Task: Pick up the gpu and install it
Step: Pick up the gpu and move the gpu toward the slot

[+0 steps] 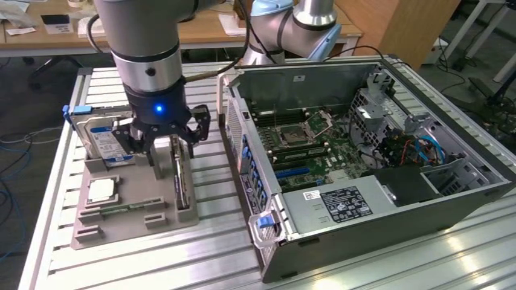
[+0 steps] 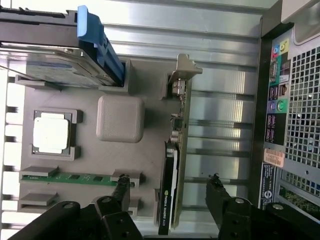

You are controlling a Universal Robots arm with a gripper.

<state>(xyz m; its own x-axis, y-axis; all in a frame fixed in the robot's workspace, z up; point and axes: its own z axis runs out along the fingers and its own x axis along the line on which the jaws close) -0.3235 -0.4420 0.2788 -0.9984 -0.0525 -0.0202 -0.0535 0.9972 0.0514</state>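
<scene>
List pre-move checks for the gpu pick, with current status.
1. Gripper open: ok, jaws stand apart.
2. gpu between the fingers: ok, one finger on each side, a gap on both.
3. gpu upright in gray holder: ok, standing on edge in its slot.
4. Contact with gpu: ok, none seen.
5. Finger clearance to memory stick: cannot tell; one fingertip sits close to its end.
6. Computer case side open, motherboard exposed: ok.
</scene>
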